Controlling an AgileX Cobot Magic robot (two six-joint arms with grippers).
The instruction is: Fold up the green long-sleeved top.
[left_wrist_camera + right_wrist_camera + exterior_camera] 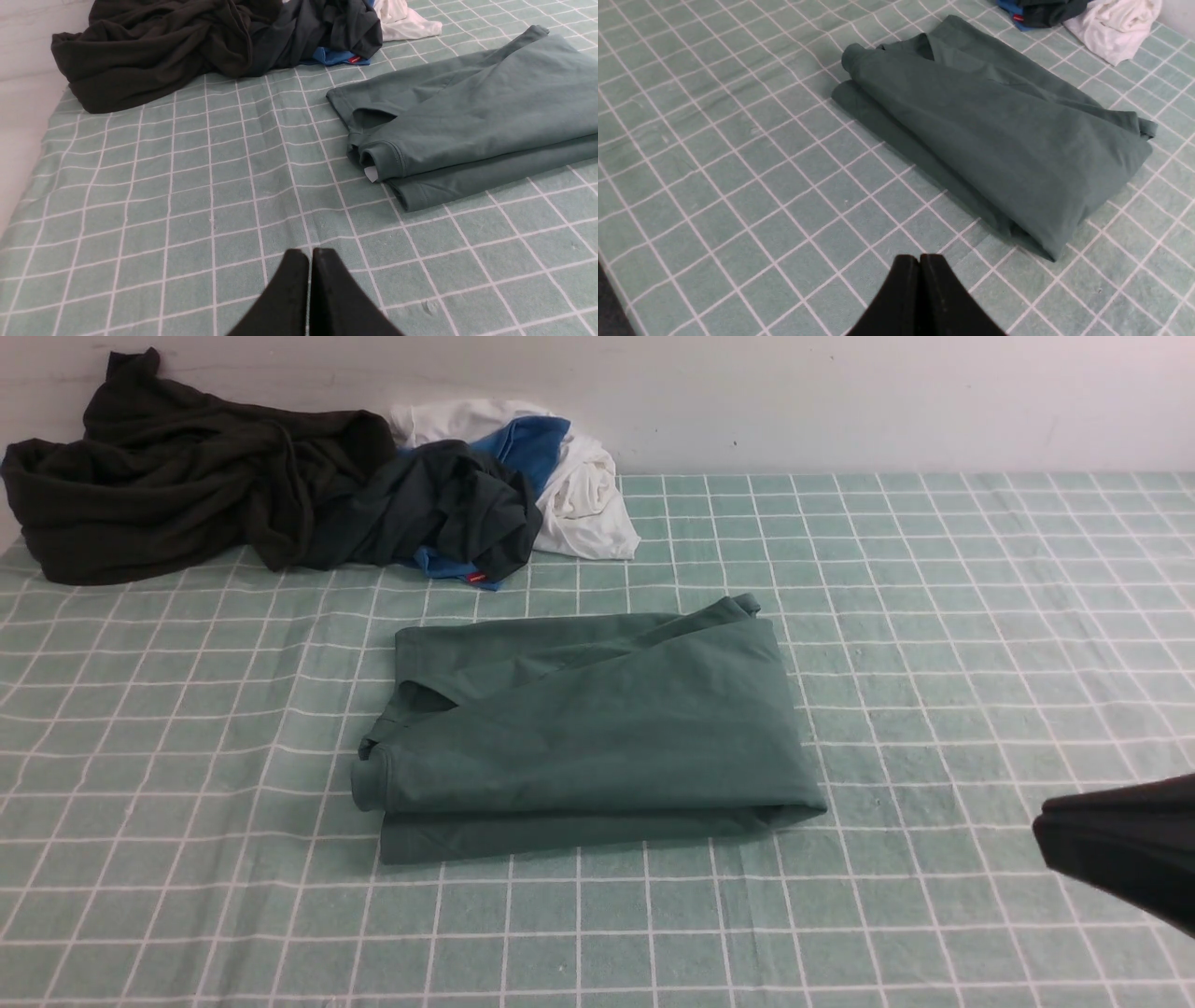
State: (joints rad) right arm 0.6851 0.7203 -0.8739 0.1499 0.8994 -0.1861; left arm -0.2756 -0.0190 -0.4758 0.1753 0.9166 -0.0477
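the left gripper is hanging over bare checked cloth on the left, its jaws pressed together and holding nothing. behind it the dark garment and the white and blue clothes are lying in a heap against the wall. in the middle the green top is resting as a flat folded packet, one cuff curling at its left edge and a corner poking out at the far right. on the right the right gripper is hovering high over bare cloth, well clear of the packet, jaws together, empty. the folding is looking nearly finished; doing this step well is probably meaning drawing both arms clear without snagging an edge, or tucking in that loose cuff.
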